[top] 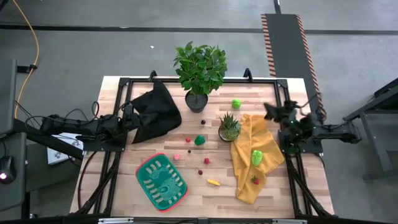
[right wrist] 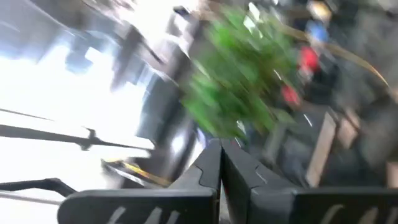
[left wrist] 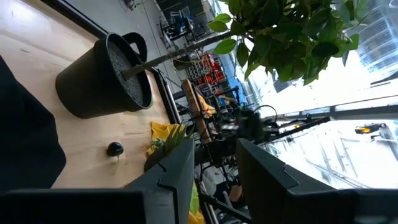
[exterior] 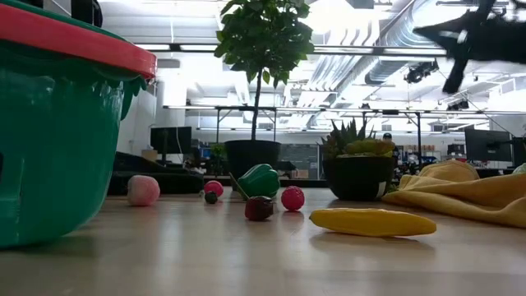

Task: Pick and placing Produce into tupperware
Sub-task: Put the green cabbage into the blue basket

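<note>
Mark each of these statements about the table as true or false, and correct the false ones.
1. The tupperware already holds a piece of produce. False: only its pale markings show inside.
2. A yellow banana-like piece lies on bare wood right of the tupperware. True.
3. The right gripper is shut, holding nothing. True.
4. The yellow cloth carries no produce. False: a green piece and a red piece lie on it.
5. The left gripper is by the black cloth. True.
</note>
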Controlling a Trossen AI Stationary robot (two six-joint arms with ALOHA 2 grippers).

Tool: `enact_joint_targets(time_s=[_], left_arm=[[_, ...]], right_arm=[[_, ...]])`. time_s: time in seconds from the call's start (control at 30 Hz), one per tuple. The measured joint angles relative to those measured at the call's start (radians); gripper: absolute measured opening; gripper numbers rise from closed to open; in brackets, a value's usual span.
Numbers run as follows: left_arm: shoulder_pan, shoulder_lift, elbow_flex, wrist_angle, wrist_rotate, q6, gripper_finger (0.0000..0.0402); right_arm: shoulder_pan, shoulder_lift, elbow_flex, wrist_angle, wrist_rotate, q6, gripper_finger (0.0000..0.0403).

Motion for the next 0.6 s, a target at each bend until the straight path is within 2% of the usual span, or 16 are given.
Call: enact_joint_targets(time_s=[0.1, 0.23, 0.37, 0.6], left_arm=[[0.000, 0.000, 0.000, 0.000, 0.000, 0.009, 0.0111], [0.000, 0.000, 0.000, 0.000, 0.000, 0.009, 0.0111], [0.000, 0.000, 0.000, 0.000, 0.000, 0.009, 0.0111], [0.000, 0.000, 0.000, 0.000, 0.000, 0.009, 0.0111]], right_arm=[[0.000, 0.004, 0.071, -0.071, 0.015, -0.085, 0.0000], [0.000, 0.080, 0.286, -0.504, 0.068, -0.104, 0.0000], [0.000, 0.252, 0.524, -0.816, 0.143, -0.139, 0.0000], [0.000, 0.581, 0.853, -1.103, 0.155, -0.242, 0.0016]])
